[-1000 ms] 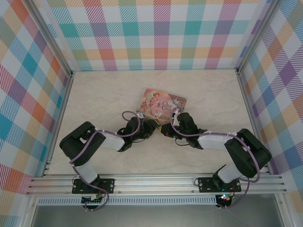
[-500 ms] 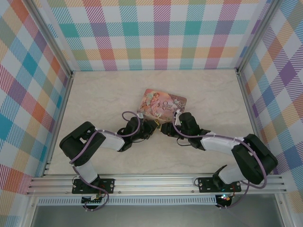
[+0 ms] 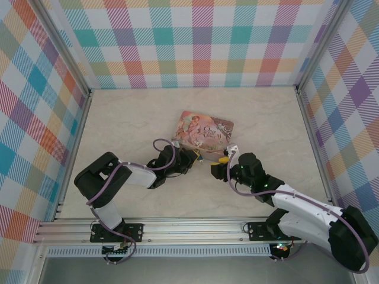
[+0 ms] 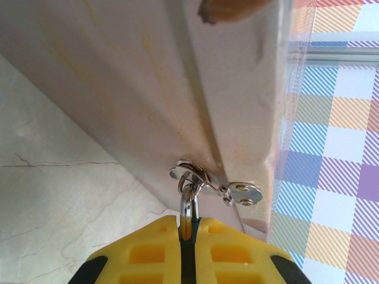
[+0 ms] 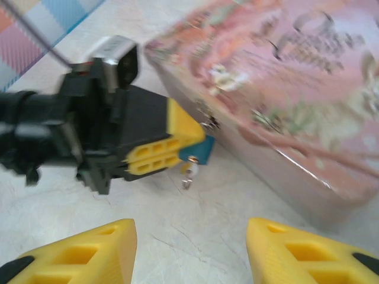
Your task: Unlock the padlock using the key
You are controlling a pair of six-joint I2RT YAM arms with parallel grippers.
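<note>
The padlock's blue body (image 5: 199, 151) sits pinched in my left gripper (image 5: 177, 147), whose yellow fingers (image 4: 148, 251) are shut on it. Its silvery shackle (image 4: 188, 204) runs up through the metal hasp (image 4: 204, 180) on the front of the pink tin (image 3: 202, 129). The key (image 5: 188, 173) is a small silvery sliver sticking down out of the padlock's underside, with nothing holding it. My right gripper (image 5: 189, 251) stands open on the near side, well back from the key, with bare table between its fingers. In the top view it (image 3: 221, 160) is to the right of the left gripper (image 3: 192, 157).
The pink illustrated tin (image 5: 284, 89) lies flat on the marble tabletop (image 3: 130, 118), just beyond both grippers. Checked walls (image 3: 195, 41) enclose the table on three sides. An aluminium rail (image 3: 195, 228) runs along the near edge by the arm bases.
My right gripper has opened, let go of the key end and drawn up and a little to the right. The left gripper stays where it was, closed tighter on the padlock.
</note>
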